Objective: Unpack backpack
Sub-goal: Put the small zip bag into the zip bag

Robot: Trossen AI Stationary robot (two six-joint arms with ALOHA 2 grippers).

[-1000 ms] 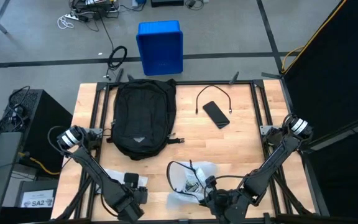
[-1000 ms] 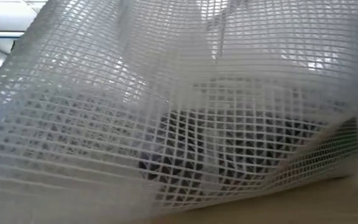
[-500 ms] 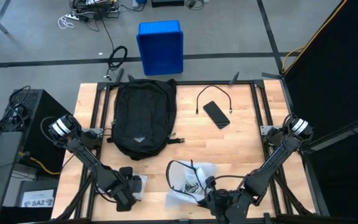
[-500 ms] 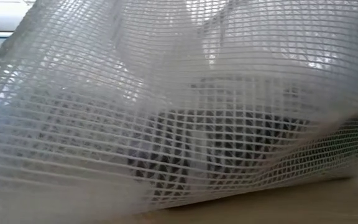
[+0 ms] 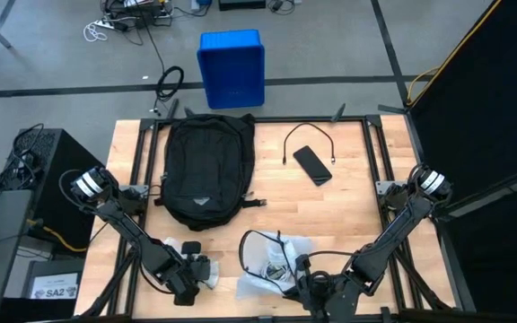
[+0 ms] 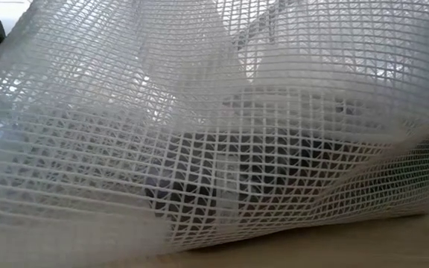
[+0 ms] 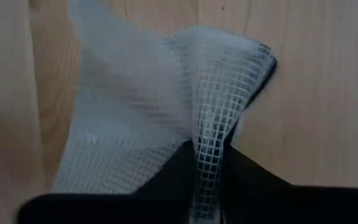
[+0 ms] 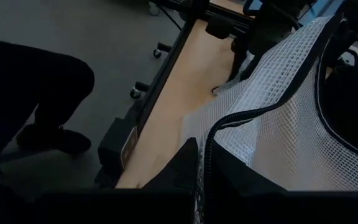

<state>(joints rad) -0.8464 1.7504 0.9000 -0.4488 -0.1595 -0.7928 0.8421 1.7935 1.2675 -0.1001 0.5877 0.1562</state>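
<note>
1. The backpack (image 5: pixel 203 170) lay flat at the table's (image 5: pixel 348 215) far left, well apart from both grippers.
2. A clear mesh pouch (image 5: pixel 272 260) with dark contents sat at the near edge, between the two grippers.
3. The left gripper (image 7: pixel 207 180) was at the near left, its fingers pinched tight on a fold of white mesh (image 7: pixel 210 118).
4. The right gripper (image 8: pixel 201 171) was raised at the near edge, fingers closed on the pouch's dark-trimmed rim.
5. A phone (image 5: pixel 312 164) and a thin black cable (image 5: pixel 305 136) lay at the far right, just beside each other.
6. A blue bin (image 5: pixel 232 67) stood on the floor beyond the table.
7. The pouch's mesh filled the low view, blocking everything behind it.
8. A person's dark leg and shoe (image 8: pixel 45 134) showed on the floor beside the table.
</note>
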